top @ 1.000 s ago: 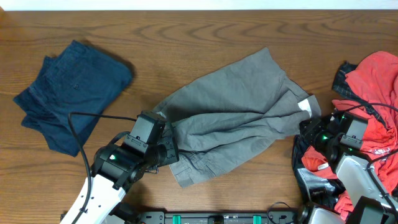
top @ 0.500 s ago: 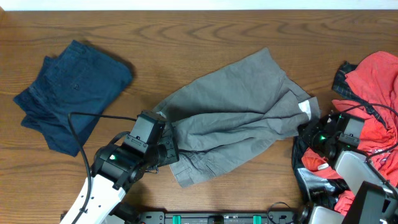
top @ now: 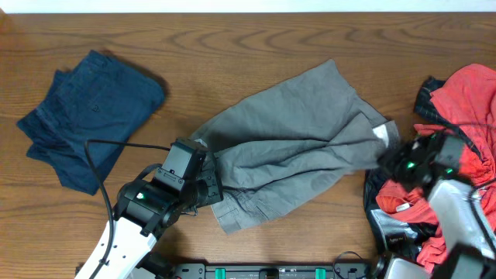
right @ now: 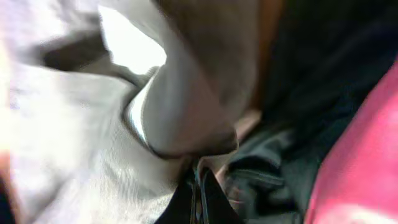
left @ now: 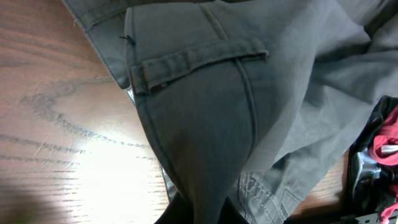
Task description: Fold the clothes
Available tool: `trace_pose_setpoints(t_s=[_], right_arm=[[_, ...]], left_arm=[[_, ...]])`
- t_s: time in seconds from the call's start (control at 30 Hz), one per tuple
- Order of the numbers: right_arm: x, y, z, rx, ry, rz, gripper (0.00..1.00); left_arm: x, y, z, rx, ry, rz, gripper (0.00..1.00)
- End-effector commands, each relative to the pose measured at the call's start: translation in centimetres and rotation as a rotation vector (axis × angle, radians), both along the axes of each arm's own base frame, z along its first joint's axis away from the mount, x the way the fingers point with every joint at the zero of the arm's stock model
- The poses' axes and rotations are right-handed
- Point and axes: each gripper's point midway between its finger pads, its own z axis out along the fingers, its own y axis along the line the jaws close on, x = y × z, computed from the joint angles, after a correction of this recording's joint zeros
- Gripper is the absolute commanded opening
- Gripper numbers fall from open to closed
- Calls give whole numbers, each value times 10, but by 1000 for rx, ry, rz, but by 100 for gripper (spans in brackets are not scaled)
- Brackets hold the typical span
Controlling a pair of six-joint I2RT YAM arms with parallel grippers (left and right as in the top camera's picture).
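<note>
At far left we see the folded navy shorts (top: pixel 89 116), well apart from the rest. Our left gripper (top: pixel 211 191) is clamped on the left end of the grey shorts (top: pixel 294 147), which lie rumpled across the middle of the table (top: pixel 232 39). Our right gripper (top: pixel 385 160) pinches their right edge, just beside the heaped red and black clothes (top: pixel 465 101).

Bright, even light; right wrist view blurred; glare on table (left: pixel 93 177).

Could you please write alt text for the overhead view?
Crumpled grey shorts lie centred on a wooden table, the left gripper at one end, the right gripper at the other. Folded navy shorts lie left; red and black clothes right.
</note>
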Motion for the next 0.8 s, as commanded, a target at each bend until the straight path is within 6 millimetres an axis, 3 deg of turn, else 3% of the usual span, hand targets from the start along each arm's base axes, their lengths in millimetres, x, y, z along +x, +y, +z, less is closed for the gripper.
trace_pose_setpoints(t_s=[0.0,0.2,0.43,0.6,0.77], right_arm=[[19,-21,67,-138,-106,22,1],[18,-25,130,-219,-127,91,1],[31,-32,163,-290,-204,106,1],[71,-17,184,-335,-362,167,1],[114,5,180,-333,-445,226,1]], left_arm=[[0,-1,1,-5,3,6,7],[-1,-2,1,-14,8,1,7],[5,-3,4,-17,-18,11,6],[37,23,9,70,-132,233,6],[68,50,22,156,-280,421,6]])
